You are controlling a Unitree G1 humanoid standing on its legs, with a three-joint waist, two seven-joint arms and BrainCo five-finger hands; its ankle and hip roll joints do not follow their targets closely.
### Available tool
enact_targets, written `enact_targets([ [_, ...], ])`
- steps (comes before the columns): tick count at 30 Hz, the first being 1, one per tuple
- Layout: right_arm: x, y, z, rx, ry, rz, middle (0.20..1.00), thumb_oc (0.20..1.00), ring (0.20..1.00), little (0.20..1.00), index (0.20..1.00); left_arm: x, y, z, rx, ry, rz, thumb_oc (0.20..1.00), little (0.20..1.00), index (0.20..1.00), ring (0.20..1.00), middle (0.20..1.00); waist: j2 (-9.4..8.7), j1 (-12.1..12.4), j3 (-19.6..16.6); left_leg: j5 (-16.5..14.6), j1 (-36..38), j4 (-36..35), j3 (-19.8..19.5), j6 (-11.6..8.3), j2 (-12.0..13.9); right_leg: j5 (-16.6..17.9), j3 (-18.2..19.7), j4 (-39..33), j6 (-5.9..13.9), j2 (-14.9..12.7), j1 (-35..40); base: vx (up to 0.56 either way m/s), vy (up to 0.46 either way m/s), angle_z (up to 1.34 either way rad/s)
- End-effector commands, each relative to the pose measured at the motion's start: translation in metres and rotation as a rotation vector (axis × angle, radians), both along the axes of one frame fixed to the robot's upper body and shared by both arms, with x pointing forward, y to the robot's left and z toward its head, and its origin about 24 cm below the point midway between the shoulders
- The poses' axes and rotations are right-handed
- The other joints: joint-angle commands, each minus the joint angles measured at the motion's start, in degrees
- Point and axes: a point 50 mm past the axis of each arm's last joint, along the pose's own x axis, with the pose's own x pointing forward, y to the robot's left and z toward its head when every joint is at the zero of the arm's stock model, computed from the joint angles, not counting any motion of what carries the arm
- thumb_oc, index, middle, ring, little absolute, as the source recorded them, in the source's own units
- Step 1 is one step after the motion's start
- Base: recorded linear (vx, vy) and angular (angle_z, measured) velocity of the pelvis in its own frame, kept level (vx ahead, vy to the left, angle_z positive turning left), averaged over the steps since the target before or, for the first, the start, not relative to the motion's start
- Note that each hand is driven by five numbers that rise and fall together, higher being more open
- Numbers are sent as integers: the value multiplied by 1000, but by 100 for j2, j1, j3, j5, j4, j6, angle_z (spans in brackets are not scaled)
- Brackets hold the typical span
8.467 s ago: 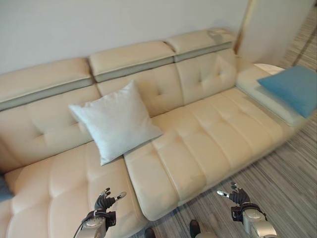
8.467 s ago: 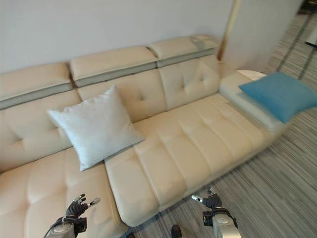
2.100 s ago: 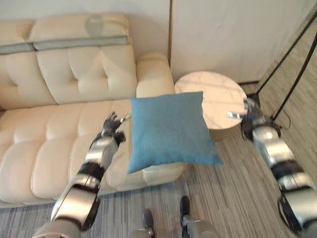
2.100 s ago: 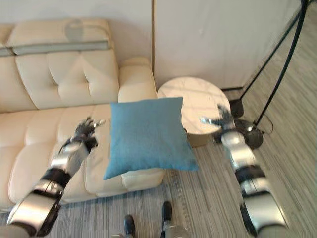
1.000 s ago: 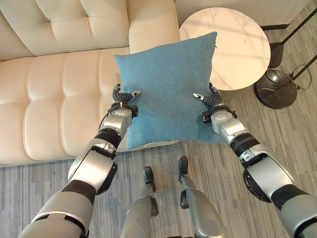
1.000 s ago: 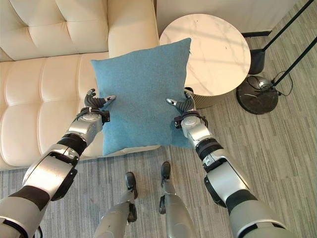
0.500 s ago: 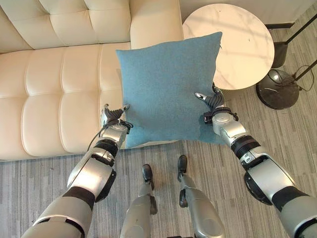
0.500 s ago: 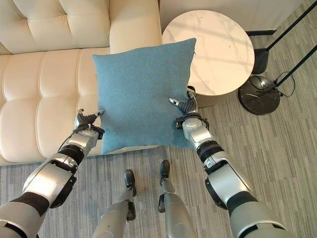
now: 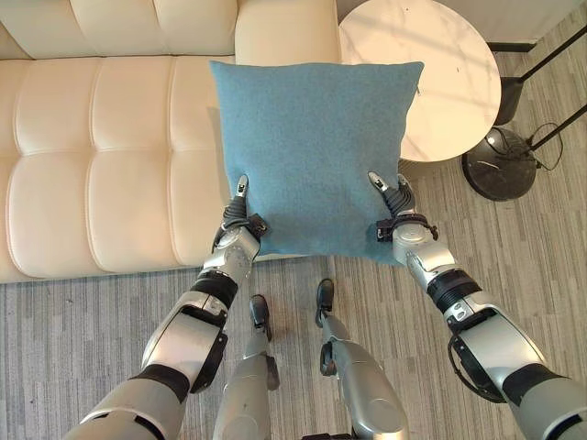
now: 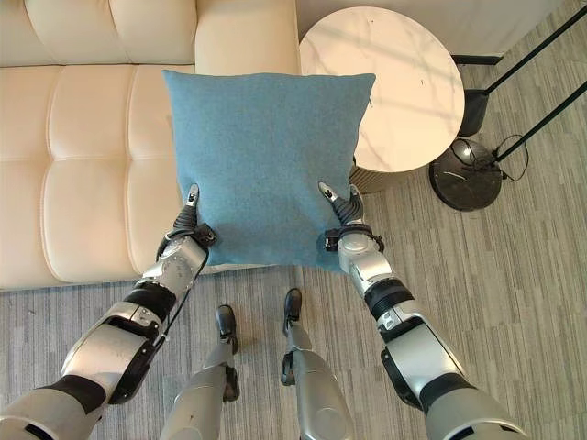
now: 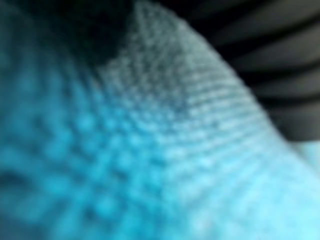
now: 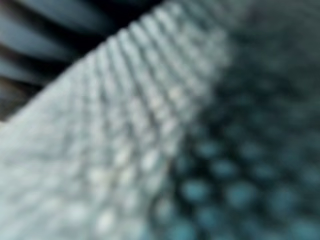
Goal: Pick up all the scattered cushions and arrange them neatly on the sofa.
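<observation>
Even, soft daylight fills the head views — bright, with no hard shadows. The cream sofa (image 9: 110, 137) reads pale and slightly washed, and streaks of glare cross the round marble side table (image 9: 449, 73). The blue cushion (image 9: 312, 147) is crisp there. Both wrist views are pressed against its weave (image 11: 125, 165) — heavily blurred, dark at one corner, nothing in focus

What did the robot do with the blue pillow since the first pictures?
Both hands, left hand and right hand, closed in from either side and took hold of the blue cushion's lower corners. It now looks lifted off the sofa's end. The round side table stayed put.
</observation>
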Motion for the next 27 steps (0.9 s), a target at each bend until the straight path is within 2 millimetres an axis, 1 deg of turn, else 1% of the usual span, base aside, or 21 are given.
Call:
enact_targets([
  [1,-9,26,-13,16,31,118,329,329,329,329,329,-9,-117,32,-166,-168,-417,200,200,200,200,200,182,-38,15,-406,162,-69,-82,-314,183,-1221,50,492,437,-85,230,26,40,3],
  [2,-15,20,-22,42,51,112,200,200,200,200,200,-20,-128,27,-145,-179,-491,200,200,200,200,200,253,-25,-46,-459,263,-69,-79,-276,164,-1226,55,485,447,-109,324,20,32,5],
  [3,-15,20,-23,43,53,112,200,200,200,200,200,-21,-128,26,-145,-177,-491,200,200,200,200,200,251,-17,-49,-462,272,-69,-78,-276,164,-1225,56,480,448,-108,334,24,45,6],
  [5,-20,15,-28,68,64,106,200,200,200,200,200,-29,-129,25,-100,-210,-538,200,200,200,200,200,325,9,-135,-512,380,-69,-72,-234,143,-1228,50,448,465,-137,454,24,59,2],
  [6,-28,13,-35,100,74,114,200,200,200,200,200,-40,-127,23,0,-249,-613,200,200,200,200,200,397,42,-235,-584,556,-69,-63,-194,119,-1241,58,408,494,-157,634,20,60,-1],
  [7,-29,13,-36,101,75,114,200,200,200,200,200,-40,-127,23,1,-248,-613,200,200,200,200,200,394,43,-248,-579,544,-69,-62,-193,118,-1230,60,398,493,-158,625,31,73,-2],
  [8,-33,10,-41,107,88,119,200,200,200,200,200,-46,-123,23,41,-274,-649,200,200,200,200,200,433,53,-320,-611,617,-69,-62,-170,106,-1235,51,386,504,-168,700,23,61,-2],
  [9,-41,8,-47,134,97,124,200,200,200,200,200,-54,-120,15,79,-262,-679,200,200,200,200,200,463,67,-399,-648,709,-69,-53,-147,88,-1236,59,351,516,-173,807,33,94,-2],
  [11,-53,4,-55,174,105,132,200,200,200,200,200,-67,-111,7,138,-266,-728,200,200,200,200,200,491,65,-547,-721,885,-69,-22,-103,60,-1240,58,300,544,-198,983,28,113,-1],
  [12,-60,2,-60,212,107,134,200,200,200,200,200,-75,-106,-3,150,-239,-749,200,200,200,200,200,506,64,-636,-765,971,-69,-8,-71,38,-1234,75,268,566,-217,1072,16,145,-1],
  [15,-85,-2,-69,296,104,158,200,200,200,200,200,-94,-88,-17,262,-228,-810,200,200,200,200,200,539,17,-865,-877,1217,-69,34,30,-39,-1230,131,266,627,-281,1279,-9,168,-8],
  [16,-93,-8,-71,299,96,156,200,200,200,200,200,-99,-80,-20,291,-231,-810,200,200,200,200,200,545,-2,-920,-909,1278,-69,40,59,-70,-1212,144,277,661,-305,1316,-44,175,-7],
  [17,-99,-9,-74,306,101,160,200,200,200,200,200,-102,-76,-24,286,-217,-800,200,200,200,200,200,540,-18,-968,-934,1316,-69,47,79,-95,-1180,165,261,687,-321,1351,-91,167,-4],
  [18,-103,-8,-72,324,83,169,200,200,200,200,200,-106,-71,-26,271,-216,-778,200,200,200,200,200,527,-25,-1005,-978,1354,-69,103,102,-118,-1045,186,163,740,-343,1365,-95,132,-8],
  [19,-108,-11,-73,320,79,168,200,200,200,200,200,-109,-65,-31,278,-201,-762,200,200,200,200,200,520,-18,-1053,-987,1355,-69,149,115,-132,-967,235,111,771,-337,1351,-143,136,-13],
  [20,-111,-10,-73,322,76,172,200,200,200,200,200,-111,-60,-31,305,-205,-749,200,200,200,200,200,521,-4,-1090,-992,1353,-69,226,130,-143,-886,262,51,824,-337,1327,-156,97,-23],
  [21,-115,-13,-72,311,62,170,200,200,200,200,200,-112,-54,-30,312,-214,-715,200,200,200,200,200,535,3,-1088,-959,1341,-69,243,141,-128,-908,312,129,839,-332,1290,-188,69,-32],
  [22,-117,-14,-70,309,49,176,200,200,200,200,200,-116,-49,-33,304,-202,-685,200,200,200,200,200,549,-8,-1082,-915,1327,-69,245,154,-86,-1033,436,423,836,-293,1224,-184,28,-34],
  [24,-122,-12,-69,320,34,181,200,200,200,200,200,-119,-39,-34,312,-201,-638,200,200,200,200,200,595,22,-1081,-854,1347,-69,264,162,-2,-1368,557,1019,779,-214,1238,-149,-16,-20],
  [26,-126,-12,-68,300,25,196,200,200,200,200,200,-126,-33,-40,283,-173,-592,200,200,200,200,200,612,81,-1188,-842,1362,-69,230,157,48,-1675,568,1441,691,-191,1435,-112,-75,-5],
  [27,-127,-11,-66,298,14,202,200,200,200,200,200,-128,-27,-39,294,-175,-563,200,200,200,200,200,600,103,-1248,-848,1366,-69,204,153,56,-1790,611,1594,663,-166,1541,-74,-68,7],
])
